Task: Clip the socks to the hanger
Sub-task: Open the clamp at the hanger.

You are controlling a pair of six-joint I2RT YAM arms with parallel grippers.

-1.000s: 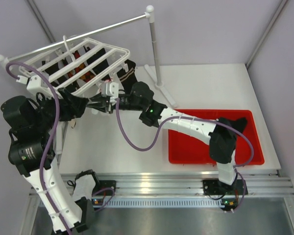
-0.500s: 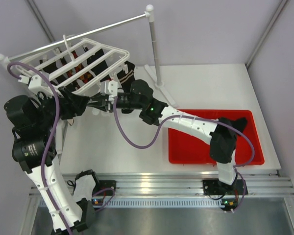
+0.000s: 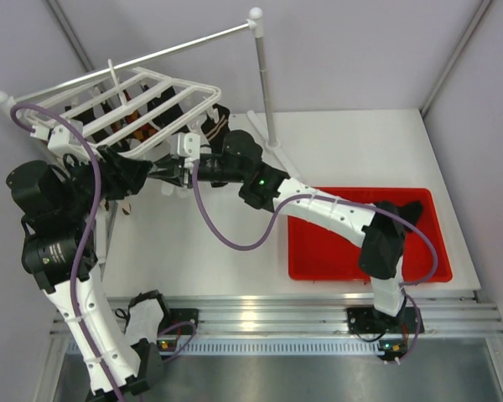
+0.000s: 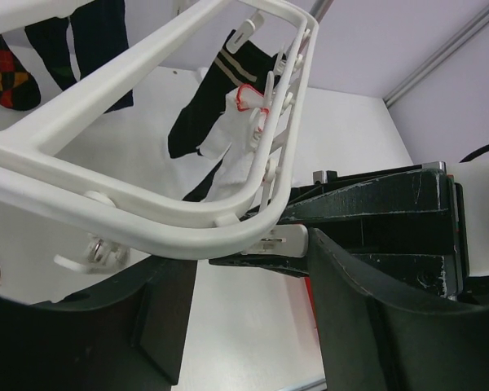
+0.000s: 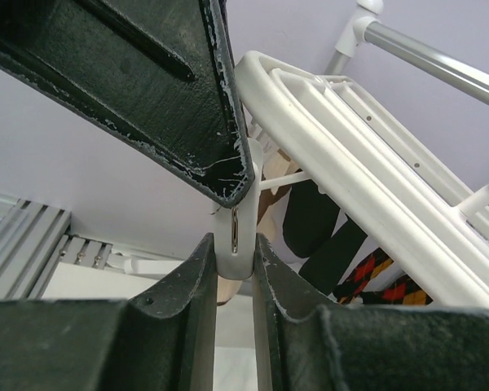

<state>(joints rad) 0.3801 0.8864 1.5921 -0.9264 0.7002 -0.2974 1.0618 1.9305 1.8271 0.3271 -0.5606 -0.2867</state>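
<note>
The white hanger point(image 3: 134, 100) hangs tilted from the rail at the back left. Its near corner bar point(image 4: 147, 204) crosses the left wrist view. A black sock with pale stripes point(image 4: 202, 114) hangs clipped under the frame, also seen as the sock point(image 3: 219, 126) from above. More black socks point(image 5: 310, 213) hang beyond. My right gripper point(image 5: 235, 248) is shut on a white clip point(image 5: 235, 213) dangling from the frame's corner. My left gripper point(image 4: 244, 285) is open, facing it, its fingers straddling that clip point(image 4: 297, 242). One left finger point(image 5: 147, 81) lies against the clip's top.
A grey rail stand point(image 3: 264, 84) rises at the back centre. A red tray point(image 3: 318, 251) lies at the right, partly under the right arm. A white sock point(image 4: 238, 159) and a bright diamond-patterned sock point(image 4: 8, 73) also hang from the frame.
Both grippers and the hanger's near corner have barely moved. The left gripper's jaws have narrowed a little. The right gripper's hold on the clip is unchanged.
</note>
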